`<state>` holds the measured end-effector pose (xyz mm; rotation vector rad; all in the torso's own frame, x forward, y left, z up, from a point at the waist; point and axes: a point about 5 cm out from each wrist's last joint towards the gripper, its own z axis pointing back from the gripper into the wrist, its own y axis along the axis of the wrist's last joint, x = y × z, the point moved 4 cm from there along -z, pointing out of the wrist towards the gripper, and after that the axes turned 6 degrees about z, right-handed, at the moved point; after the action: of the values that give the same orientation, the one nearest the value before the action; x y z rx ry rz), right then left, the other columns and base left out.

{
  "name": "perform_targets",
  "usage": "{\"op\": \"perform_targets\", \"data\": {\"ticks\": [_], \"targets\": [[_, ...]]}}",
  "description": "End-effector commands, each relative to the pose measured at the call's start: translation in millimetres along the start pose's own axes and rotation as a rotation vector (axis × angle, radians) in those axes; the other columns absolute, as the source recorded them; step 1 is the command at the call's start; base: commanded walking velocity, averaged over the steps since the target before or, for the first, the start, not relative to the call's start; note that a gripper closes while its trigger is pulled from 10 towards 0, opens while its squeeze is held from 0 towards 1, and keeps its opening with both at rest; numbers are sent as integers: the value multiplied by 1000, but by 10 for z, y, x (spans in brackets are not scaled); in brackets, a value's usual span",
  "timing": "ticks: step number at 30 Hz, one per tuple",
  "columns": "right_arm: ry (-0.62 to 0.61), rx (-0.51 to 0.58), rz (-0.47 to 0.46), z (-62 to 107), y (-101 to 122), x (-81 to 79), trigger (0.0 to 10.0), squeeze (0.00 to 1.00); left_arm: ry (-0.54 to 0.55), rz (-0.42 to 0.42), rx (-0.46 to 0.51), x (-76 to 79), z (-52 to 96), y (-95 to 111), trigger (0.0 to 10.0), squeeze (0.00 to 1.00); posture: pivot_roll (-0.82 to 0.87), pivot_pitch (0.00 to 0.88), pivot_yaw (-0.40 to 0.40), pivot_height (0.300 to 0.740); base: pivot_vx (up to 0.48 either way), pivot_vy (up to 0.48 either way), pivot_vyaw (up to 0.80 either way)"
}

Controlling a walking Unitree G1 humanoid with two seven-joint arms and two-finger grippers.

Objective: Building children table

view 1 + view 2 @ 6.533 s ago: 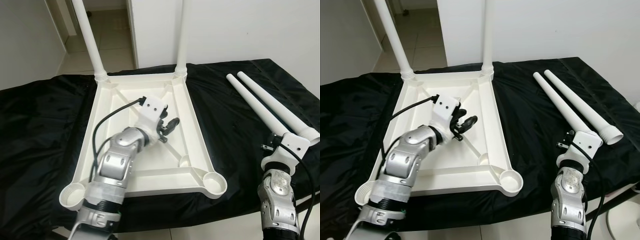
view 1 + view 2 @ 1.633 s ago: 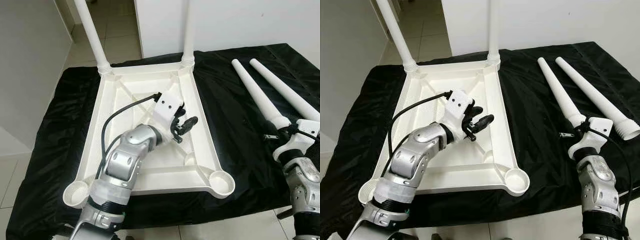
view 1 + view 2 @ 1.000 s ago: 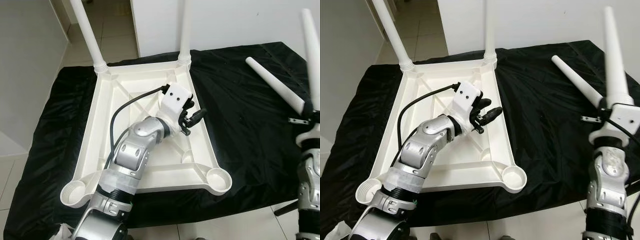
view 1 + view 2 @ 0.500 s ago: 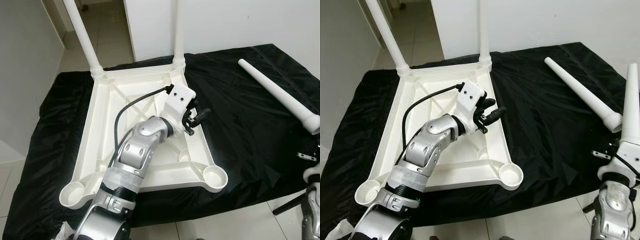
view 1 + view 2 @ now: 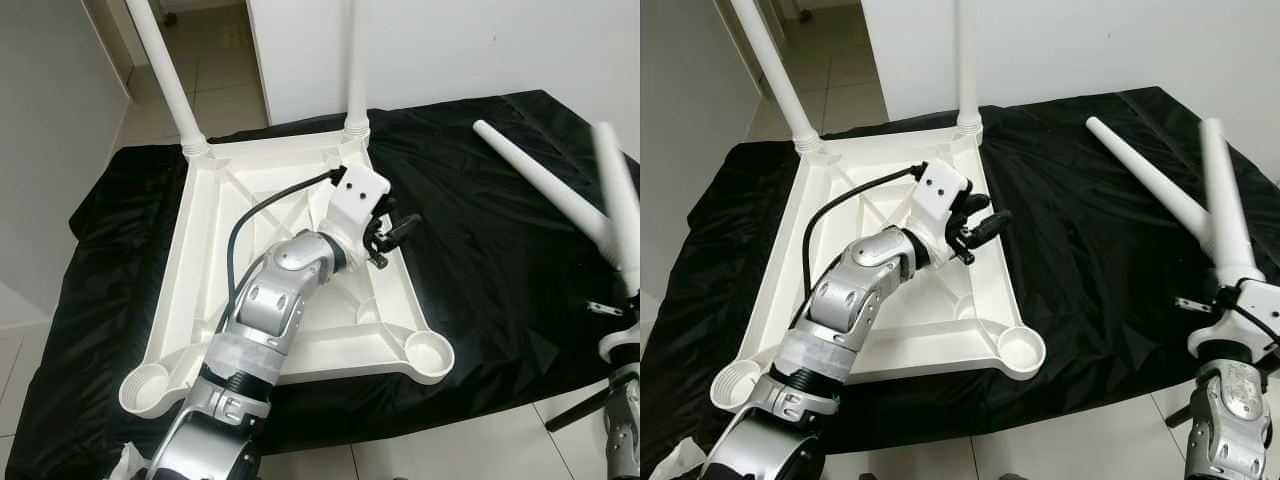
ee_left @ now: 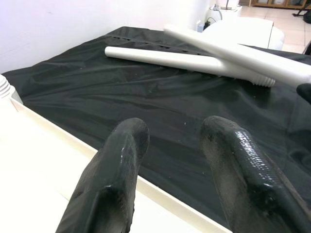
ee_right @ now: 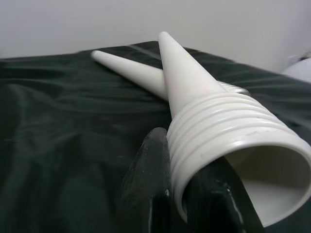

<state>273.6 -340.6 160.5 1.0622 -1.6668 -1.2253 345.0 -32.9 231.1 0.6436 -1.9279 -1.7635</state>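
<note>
Your right gripper [image 7: 189, 194] is clamped on the threaded end of a loose leg [image 5: 1223, 205] held tip-up, well right of the upturned table top [image 5: 825, 250], whose empty near-right socket [image 5: 1018, 349] lies leftward, while your left gripper [image 5: 392, 232] hovers spread over the top's right rim.

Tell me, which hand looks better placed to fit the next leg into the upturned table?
The right hand, probably: it already grips a loose white leg by its threaded end. The left hand is open, hovering over the table top's right rim, holding nothing.
</note>
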Motion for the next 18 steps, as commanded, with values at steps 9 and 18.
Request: {"op": "perform_targets", "data": {"ticks": [9,18], "targets": [[76,-62,-230,41,-117,-44,10000,0,99,-9,25,-108,15,45,10000,0,-179,33,76,740,0,0,0],[319,7,-375,138,118,-438,10000,0,95,-7,23,-68,9,23,10000,0,-187,37,65,740,0,0,0]]}}
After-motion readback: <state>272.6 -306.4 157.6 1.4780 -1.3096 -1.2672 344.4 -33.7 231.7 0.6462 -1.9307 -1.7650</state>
